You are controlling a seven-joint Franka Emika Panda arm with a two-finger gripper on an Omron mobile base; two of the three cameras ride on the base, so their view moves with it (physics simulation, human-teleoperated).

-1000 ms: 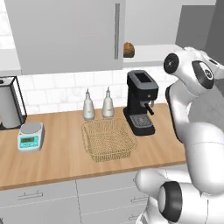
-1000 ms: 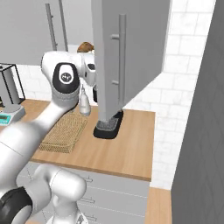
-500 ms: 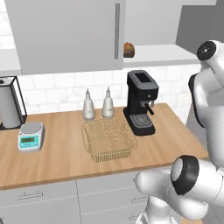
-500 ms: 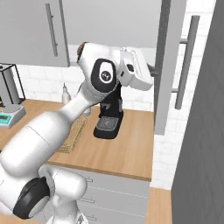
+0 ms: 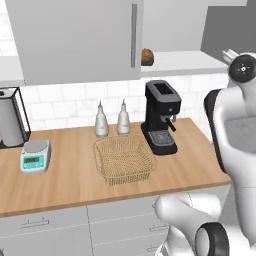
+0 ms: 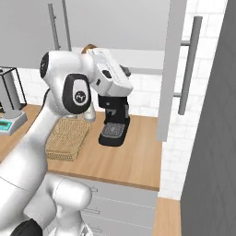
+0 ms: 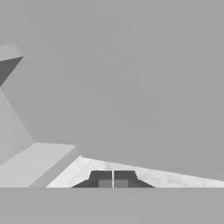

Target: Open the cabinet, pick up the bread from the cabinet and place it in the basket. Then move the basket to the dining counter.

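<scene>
A: We have the cabinet (image 6: 115,23) with its right-hand door (image 6: 174,69) swung out edge-on to us in the right base view, its bar handle (image 6: 189,64) facing away from the arm. The bread (image 5: 147,56) sits on the bare shelf, just right of the closed left-hand door (image 5: 75,40), well above the coffee machine (image 5: 161,117).

B: So we judge the step in hand to be the reach for the loaf. How do we do it well?

A: We come in level with the shelf, from the front, and keep the wrist clear of the open door on one side and the closed door's edge on the other. We spread the fingers before they near the crust, then straddle the loaf across its narrow width and close gently; it is small and rounded and may roll.

B: Gripper state?

A: In the hand view the gripper (image 7: 113,180) has its two dark tips pressed together with nothing between them. It touches nothing we can make out; ahead is plain grey surface, likely cabinet panel, though we cannot say which.

B: And the drop target?

A: The basket (image 5: 122,159) lies on the wood counter (image 5: 65,185) beside the coffee machine, in front of two shaker bottles (image 5: 112,120), with a kitchen scale (image 5: 35,156) well to its left.
</scene>
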